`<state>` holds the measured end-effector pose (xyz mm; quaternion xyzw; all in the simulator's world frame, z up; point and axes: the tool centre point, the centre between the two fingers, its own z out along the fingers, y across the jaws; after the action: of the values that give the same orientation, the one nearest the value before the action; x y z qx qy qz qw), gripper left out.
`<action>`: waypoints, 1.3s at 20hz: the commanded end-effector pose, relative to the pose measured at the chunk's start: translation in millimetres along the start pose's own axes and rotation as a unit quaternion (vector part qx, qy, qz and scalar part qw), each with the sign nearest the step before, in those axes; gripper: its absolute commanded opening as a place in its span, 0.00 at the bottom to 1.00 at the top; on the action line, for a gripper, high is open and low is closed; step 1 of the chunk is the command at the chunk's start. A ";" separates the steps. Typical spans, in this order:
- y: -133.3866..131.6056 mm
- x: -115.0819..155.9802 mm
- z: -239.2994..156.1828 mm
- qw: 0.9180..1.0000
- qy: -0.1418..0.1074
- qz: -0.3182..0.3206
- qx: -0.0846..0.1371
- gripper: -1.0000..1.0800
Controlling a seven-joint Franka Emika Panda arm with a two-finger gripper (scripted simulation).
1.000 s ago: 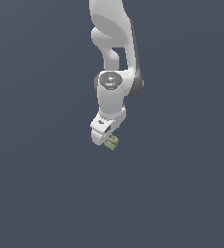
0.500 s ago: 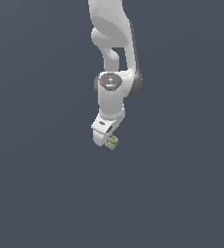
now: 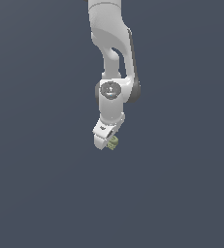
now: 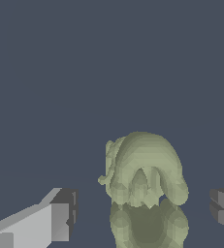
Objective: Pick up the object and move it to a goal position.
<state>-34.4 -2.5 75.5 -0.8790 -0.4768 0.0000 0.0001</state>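
Background: a flat, uniform slate-grey field fills both views; no edge, seam or separate surface can be made out in it.
Arm: the white, jointed robot arm (image 3: 114, 58) comes down from the top of the exterior view, with a round grey-capped joint at its wrist, and tilts a little toward the exterior view's left at its lower end.
Gripper: the white gripper with dark grey finger pads (image 3: 106, 142) hangs at the arm's lowest point. In the wrist view its two fingers stand well apart, one white finger with a dark pad (image 4: 65, 213) on one side and only the dark pad of the other at the opposite edge; the jaws are spread, not clamped on anything.
Object: the small olive-green, lumpy, ridged object (image 3: 113, 143) sits at the gripper's tip, on the side toward the exterior view's right. In the wrist view it (image 4: 143, 186) lies between the two fingers with grey gaps on both sides, touching neither pad.
Object's shape: a rounded domed upper part over a darker, knobbly lower part, with a thin ridge along one flank.
Contact with the ground: cannot be told from either view.
Surroundings: nothing else appears near the object or the gripper, and nothing lies between the fingers and the object.
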 end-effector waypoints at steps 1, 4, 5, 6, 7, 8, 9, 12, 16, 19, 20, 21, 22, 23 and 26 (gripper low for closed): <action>-0.1 -0.3 11.1 1.000 0.000 0.000 0.000 0.96; 0.3 0.1 17.6 1.000 0.000 -0.001 0.000 0.96; 0.5 0.2 18.4 1.000 0.000 -0.001 0.000 0.96; 0.6 0.2 18.7 1.000 0.000 -0.001 0.000 0.96; 0.6 0.2 18.7 1.000 0.000 -0.001 0.000 0.00; 0.6 0.2 18.7 1.000 0.000 -0.001 0.000 0.00; 0.6 0.2 18.7 1.000 0.000 -0.001 0.000 0.00; 0.6 0.2 18.7 1.000 0.000 -0.001 0.000 0.00; 0.6 0.2 18.7 1.000 0.000 -0.001 0.000 0.00; 0.9 0.3 16.9 1.000 0.000 -0.001 -0.001 0.00; 0.5 0.1 15.8 1.000 0.000 -0.001 -0.001 0.00; 0.1 -0.1 14.2 1.000 0.000 -0.001 -0.001 0.00; -0.5 -0.3 12.2 1.000 0.000 -0.001 -0.001 0.00; -1.2 -0.6 9.8 1.000 0.000 -0.001 -0.001 0.00; -4.1 -1.9 -0.2 1.000 0.000 -0.001 -0.001 0.00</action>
<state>-37.6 -2.1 70.3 -0.8787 -0.4774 -0.0002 -0.0002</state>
